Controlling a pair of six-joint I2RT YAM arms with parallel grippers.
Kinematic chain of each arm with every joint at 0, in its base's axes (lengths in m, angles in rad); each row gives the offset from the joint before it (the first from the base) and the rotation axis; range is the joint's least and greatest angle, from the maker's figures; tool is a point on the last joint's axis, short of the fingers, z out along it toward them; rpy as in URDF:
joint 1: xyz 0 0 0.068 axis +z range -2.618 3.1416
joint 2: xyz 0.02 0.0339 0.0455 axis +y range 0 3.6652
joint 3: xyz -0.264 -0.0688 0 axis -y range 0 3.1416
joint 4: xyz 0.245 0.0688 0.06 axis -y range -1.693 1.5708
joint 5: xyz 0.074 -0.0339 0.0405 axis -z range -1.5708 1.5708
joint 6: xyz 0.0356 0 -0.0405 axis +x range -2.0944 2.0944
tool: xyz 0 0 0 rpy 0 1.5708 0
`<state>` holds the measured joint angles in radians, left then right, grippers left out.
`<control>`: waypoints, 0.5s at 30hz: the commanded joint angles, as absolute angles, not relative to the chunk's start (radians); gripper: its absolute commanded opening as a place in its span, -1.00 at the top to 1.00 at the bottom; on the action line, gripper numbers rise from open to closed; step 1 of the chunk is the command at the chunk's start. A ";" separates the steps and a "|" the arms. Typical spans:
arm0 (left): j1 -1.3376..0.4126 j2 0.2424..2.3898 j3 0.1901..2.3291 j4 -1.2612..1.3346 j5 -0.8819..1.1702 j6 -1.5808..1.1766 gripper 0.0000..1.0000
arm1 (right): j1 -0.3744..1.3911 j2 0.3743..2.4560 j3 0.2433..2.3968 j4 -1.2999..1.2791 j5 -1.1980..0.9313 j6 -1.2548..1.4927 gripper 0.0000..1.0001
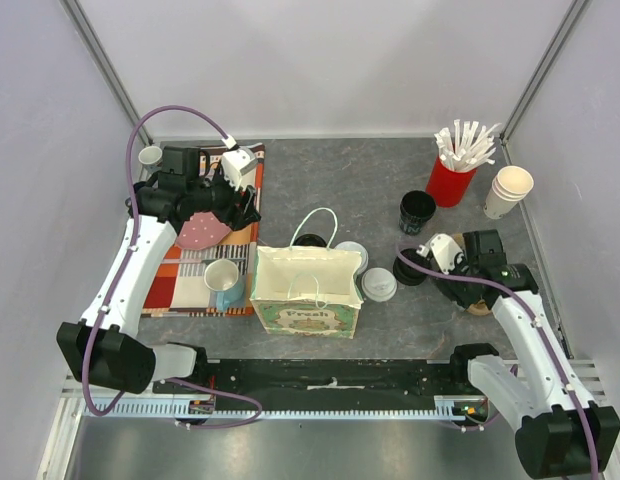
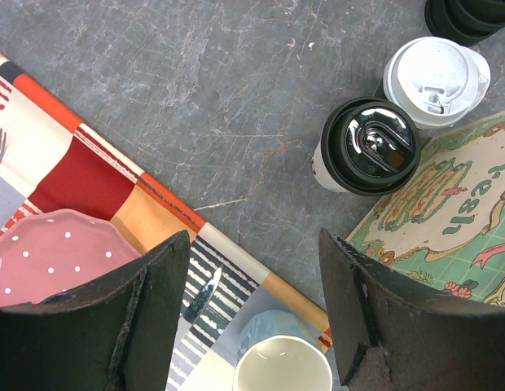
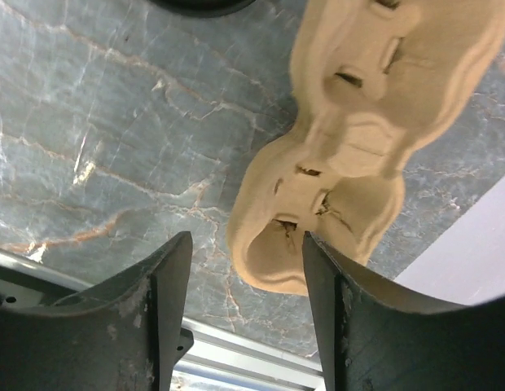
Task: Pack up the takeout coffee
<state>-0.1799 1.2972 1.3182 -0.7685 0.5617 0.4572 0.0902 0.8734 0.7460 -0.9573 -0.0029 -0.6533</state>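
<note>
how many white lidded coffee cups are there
1. One white-lidded cup sits at the paper bag's back right corner; a stack of white lids stands just right of the bag. Another could hide behind the bag.

The grey table (image 1: 340, 180) carries a striped cloth (image 1: 180, 275), a paper bag (image 1: 305, 300), a white-lidded cup (image 1: 379, 284), a black cup (image 1: 417, 212), a red straw holder (image 1: 450, 182), stacked cups (image 1: 508, 190) and a pulp carrier (image 3: 358, 138).

Grey veined table (image 1: 390, 170), red, orange and white striped cloth (image 2: 90, 171), pink plate (image 2: 49, 257) with white dots, green printed bag (image 1: 306, 318), white-lidded cup (image 2: 436, 80), black-lidded cup (image 2: 369, 147), tan carrier (image 3: 358, 138)
</note>
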 commanded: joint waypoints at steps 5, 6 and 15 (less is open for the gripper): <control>-0.181 1.276 1.307 -0.739 0.606 0.492 -0.41 | 0.100 0.856 0.692 -0.934 0.063 -0.715 -0.11; -0.181 1.275 1.307 -0.739 0.604 0.492 -0.41 | 0.100 0.861 0.689 -0.934 0.069 -0.722 -0.09; -0.181 1.295 1.313 -0.741 0.606 0.494 -0.40 | 0.115 0.916 0.663 -0.885 0.126 -0.735 0.05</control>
<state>-0.1802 1.2972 1.3067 -0.7681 0.5789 0.4622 0.1097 0.8986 0.6624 -0.9310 0.0727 -0.7090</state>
